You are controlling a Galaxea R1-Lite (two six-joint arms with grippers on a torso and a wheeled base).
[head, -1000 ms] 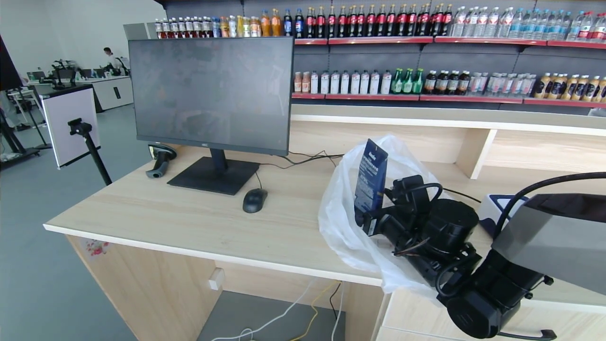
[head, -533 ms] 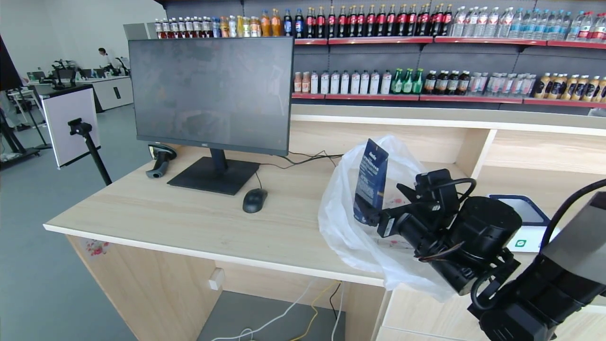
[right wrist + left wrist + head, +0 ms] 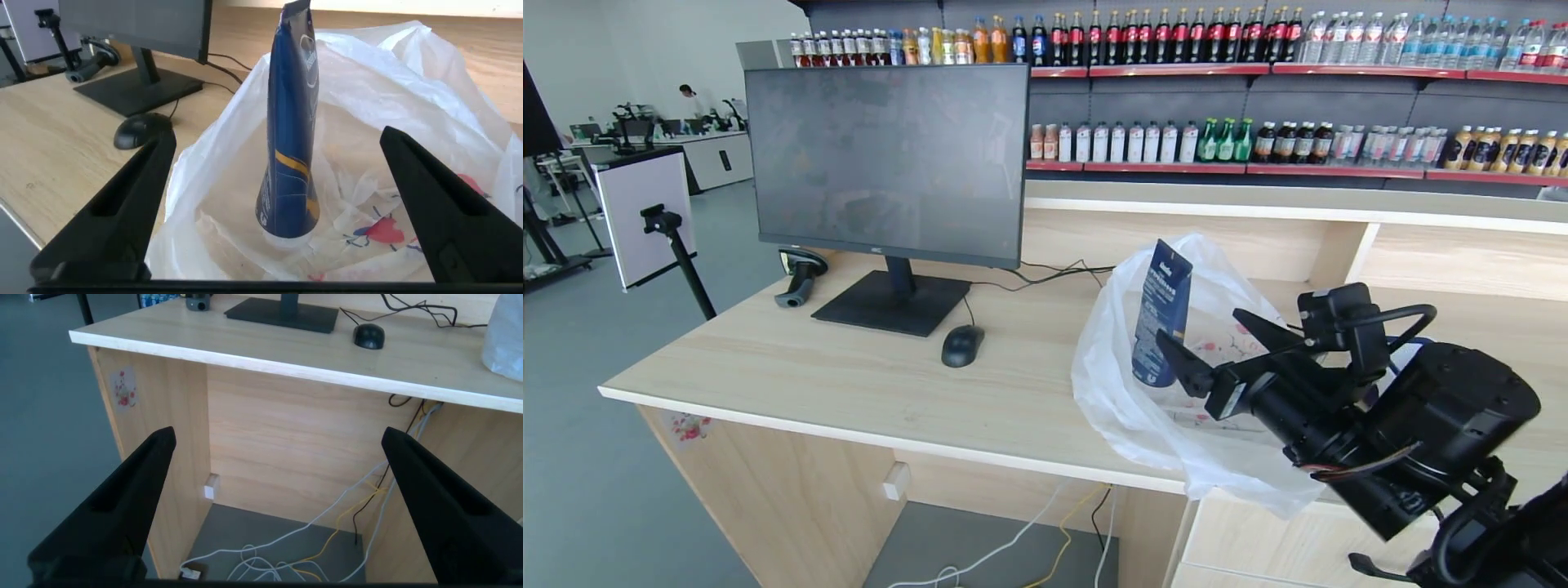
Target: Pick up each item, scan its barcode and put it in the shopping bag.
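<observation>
A dark blue tube (image 3: 1162,310) stands upright on its cap inside the clear plastic shopping bag (image 3: 1123,408) on the wooden counter (image 3: 849,376). My right gripper (image 3: 1223,345) is open just to the right of the tube, at the bag's mouth, with nothing between its fingers. In the right wrist view the tube (image 3: 291,139) rises from the bag (image 3: 392,90) a short way ahead of the two spread fingers (image 3: 114,212). My left gripper (image 3: 279,438) hangs open and empty, in front of the counter, higher than its top.
A monitor (image 3: 888,163) on its stand, a black mouse (image 3: 962,345) and a hand-held scanner (image 3: 800,278) occupy the counter's left half. Cables run behind the bag. Shelves of bottles (image 3: 1258,90) line the back wall. A tripod (image 3: 678,253) stands on the floor at left.
My right gripper has stayed open and drawn back to the right. The tube stays upright in the bag.
</observation>
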